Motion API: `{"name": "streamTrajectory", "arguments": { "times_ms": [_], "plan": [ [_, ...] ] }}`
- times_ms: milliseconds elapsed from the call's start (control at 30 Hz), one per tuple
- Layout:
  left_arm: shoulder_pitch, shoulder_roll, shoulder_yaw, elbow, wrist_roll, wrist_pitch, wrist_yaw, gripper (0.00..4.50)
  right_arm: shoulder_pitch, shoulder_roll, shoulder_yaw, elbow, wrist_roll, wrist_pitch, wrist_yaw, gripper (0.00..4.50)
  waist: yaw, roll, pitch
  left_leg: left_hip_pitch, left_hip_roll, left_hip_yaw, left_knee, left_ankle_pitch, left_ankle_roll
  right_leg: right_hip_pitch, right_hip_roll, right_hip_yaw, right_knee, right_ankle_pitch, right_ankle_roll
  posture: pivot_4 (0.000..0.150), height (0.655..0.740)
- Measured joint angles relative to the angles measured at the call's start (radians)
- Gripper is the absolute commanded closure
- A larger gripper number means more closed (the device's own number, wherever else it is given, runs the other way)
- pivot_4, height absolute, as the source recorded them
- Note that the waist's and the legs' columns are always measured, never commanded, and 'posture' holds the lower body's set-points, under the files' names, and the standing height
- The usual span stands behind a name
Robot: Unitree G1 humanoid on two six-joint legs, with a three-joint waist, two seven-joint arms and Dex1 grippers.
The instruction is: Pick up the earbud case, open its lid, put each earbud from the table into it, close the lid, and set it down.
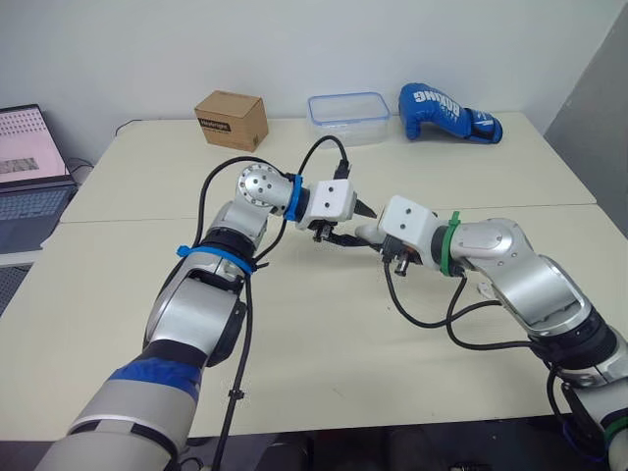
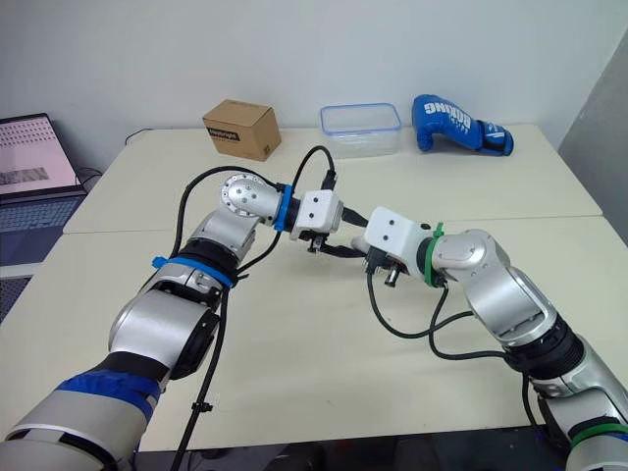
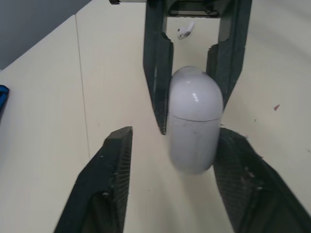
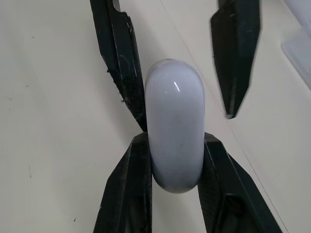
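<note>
A white earbud case (image 4: 175, 126) with its lid closed hangs above the table's middle. My right gripper (image 4: 175, 141) is shut on its lower half. My left gripper (image 3: 175, 138) faces it from the opposite side, open, with its black fingers (image 3: 109, 184) standing either side of the case's rounded end; a clear gap shows on one side. In the head views the two grippers meet nose to nose at the case (image 1: 365, 233). One white earbud (image 3: 186, 31) lies on the table beyond the right gripper.
Along the table's far edge stand a cardboard box (image 1: 232, 119), a clear plastic container (image 1: 348, 118) and a blue boxing glove (image 1: 446, 113). A laptop (image 1: 29, 167) sits on a side table to the left. Cables hang from both wrists.
</note>
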Motion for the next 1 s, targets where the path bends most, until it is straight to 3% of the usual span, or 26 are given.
{"name": "streamTrajectory", "arguments": {
  "times_ms": [100, 200, 367, 533, 567, 667, 767, 1000],
  "plan": [
    [0.0, -0.001, 0.0, 0.0, -0.001, 0.0, -0.021, 3.77, 0.0, 0.002, -0.005, 0.0, -0.003, 0.006, 0.003, 3.67, 0.0, 0.0, 0.0, 0.0, 0.0, 0.0, 0.0, 0.0, 0.0, 0.0, 0.0, 0.0, 0.0, 0.0, 0.0, 0.15, 0.74],
    [0.001, -0.001, 0.0, 0.0, -0.001, -0.004, -0.024, 3.76, 0.0, 0.002, -0.005, 0.0, -0.005, 0.005, 0.004, 3.67, 0.0, 0.0, 0.0, 0.0, 0.0, 0.0, 0.0, 0.0, 0.0, 0.0, 0.0, 0.0, 0.0, 0.0, 0.0, 0.15, 0.74],
    [0.007, -0.015, 0.009, -0.004, -0.007, -0.008, -0.009, 3.76, 0.04, -0.013, -0.039, 0.007, -0.008, -0.024, -0.001, 1.99, 0.001, 0.0, 0.0, -0.001, 0.0, 0.0, 0.0, 0.0, 0.0, 0.0, 0.0, 0.0, 0.0, 0.0, 0.0, 0.15, 0.74],
    [0.032, -0.012, 0.096, -0.001, -0.085, 0.179, -0.007, 3.76, 0.171, -0.019, -0.264, -0.052, 0.056, 0.011, -0.022, 0.17, 0.003, 0.0, 0.0, -0.002, 0.0, -0.001, 0.001, 0.0, 0.0, 0.0, 0.0, -0.001, 0.001, 0.0, 0.0, 0.15, 0.74],
    [0.041, -0.008, 0.116, 0.0, -0.101, 0.225, -0.006, 3.76, 0.188, -0.011, -0.305, -0.072, 0.08, 0.032, -0.026, 0.03, 0.003, 0.0, 0.0, -0.002, 0.0, -0.001, 0.002, 0.0, 0.0, 0.0, 0.0, -0.001, 0.001, 0.0, 0.0, 0.15, 0.74],
    [0.073, -0.01, 0.162, -0.018, -0.164, 0.431, -0.023, 3.76, 0.236, 0.061, -0.416, -0.158, 0.168, 0.103, -0.049, 0.03, -0.002, 0.0, 0.0, -0.002, 0.0, -0.001, 0.002, 0.0, 0.0, -0.001, 0.0, 0.0, 0.004, 0.0, 0.0, 0.15, 0.74],
    [0.118, -0.012, 0.174, -0.107, -0.207, 0.597, -0.059, 3.76, 0.253, 0.114, -0.425, -0.23, 0.223, 0.162, -0.084, 0.03, -0.003, 0.0, 0.0, -0.002, 0.0, -0.001, 0.003, 0.0, 0.0, -0.002, 0.0, 0.0, 0.01, 0.0, 0.0, 0.15, 0.74],
    [0.18, -0.002, 0.155, -0.268, -0.216, 0.646, -0.08, 3.76, 0.25, 0.13, -0.381, -0.216, 0.226, 0.191, -0.175, 0.03, 0.002, 0.0, 0.0, -0.002, 0.0, -0.001, 0.004, 0.0, 0.0, -0.002, 0.0, 0.0, 0.008, 0.0, 0.0, 0.15, 0.74]
  ]
}}
